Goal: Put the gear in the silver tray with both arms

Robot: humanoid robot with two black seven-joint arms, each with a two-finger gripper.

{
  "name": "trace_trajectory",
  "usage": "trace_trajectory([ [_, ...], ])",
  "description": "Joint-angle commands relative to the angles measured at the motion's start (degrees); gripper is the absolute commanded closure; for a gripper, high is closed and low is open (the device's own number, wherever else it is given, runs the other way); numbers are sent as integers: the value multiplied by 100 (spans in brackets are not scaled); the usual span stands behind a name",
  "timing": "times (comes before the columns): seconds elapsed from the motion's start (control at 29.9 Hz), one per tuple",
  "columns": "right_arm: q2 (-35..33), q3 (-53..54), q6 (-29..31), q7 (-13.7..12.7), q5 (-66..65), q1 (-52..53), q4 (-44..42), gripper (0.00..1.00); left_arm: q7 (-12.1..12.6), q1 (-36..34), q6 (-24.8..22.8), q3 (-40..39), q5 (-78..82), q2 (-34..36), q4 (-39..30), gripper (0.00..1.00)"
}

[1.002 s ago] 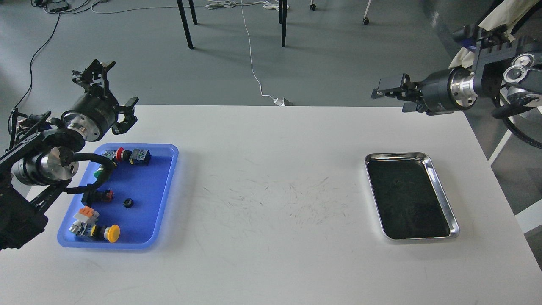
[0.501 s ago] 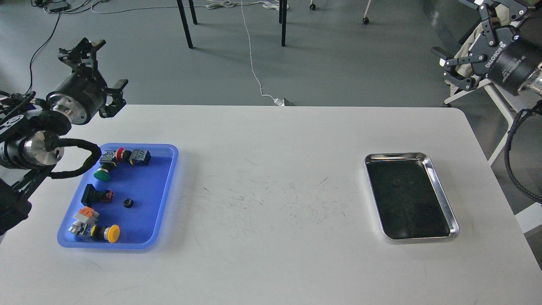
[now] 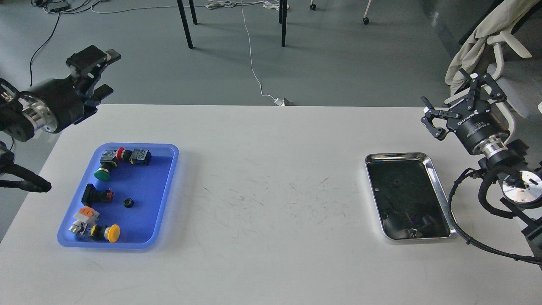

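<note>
Hovering with left gripper (image 3: pixel 99 70) and right gripper (image 3: pixel 461 99) both spread, empty; small black gear (image 3: pixel 128 203) lying below-right of the left, in blue tray (image 3: pixel 167 190). Likely light, rigid, slippery: pinching rim.

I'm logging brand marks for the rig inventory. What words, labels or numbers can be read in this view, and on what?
White lettering on the black body of the right gripper: a brand word with a smaller line under it, both too small and tilted to read.
Patterned labels on two switch parts at the far end of the blue tray: too small to read.
Silver tray, left gripper, table: no text visible.
</note>
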Motion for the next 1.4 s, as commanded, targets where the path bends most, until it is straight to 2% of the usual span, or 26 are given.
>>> trace_trajectory([
  [0.0, 364, 23, -1, 11, 31, -135, 48, 4, -47, 12, 14, 626, 1792, 416, -379, 2],
  [0.17, 470, -22, -1, 11, -189, -136, 119, 3, -152, 12, 84, 1330, 4104, 698, -415, 2],
  [0.3, 409, -118, -1, -24, -593, -39, 5, 3, -178, 73, 382, 1664, 5371, 707, -406, 3],
  [0.4, 409, -145, -1, -208, -664, 31, 57, 3, -196, 100, 567, 1892, 6145, 646, -389, 3],
  [0.5, 409, -154, -1, -708, -664, 67, 57, 2, -187, 100, 576, 2016, 6638, 470, -389, 3],
  [0.6, 409, -66, -1, -1499, -603, 75, 49, 2, -187, 109, 568, 2042, 6946, 259, -389, 4],
  [0.63, 400, -31, -1, -1684, -576, 75, 40, 2, -187, 135, 567, 2043, 7017, 215, -389, 4],
  [0.73, 374, 179, -1, -2028, -462, 67, 40, 2, -196, 275, 559, 2060, 7236, 4, -301, 4],
  [1.07, 400, 725, -1, -1985, -277, -39, 57, 2, -275, 645, 550, 2166, 7562, -488, 252, 5],
  [1.2, 409, 716, -1, -1967, -295, -39, 57, 2, -459, 653, 550, 2166, 7729, -497, 481, 5],
  [1.37, 409, 699, -1, -1967, -304, -39, 40, 2, -565, 662, 550, 2166, 7765, -506, 780, 6],
])
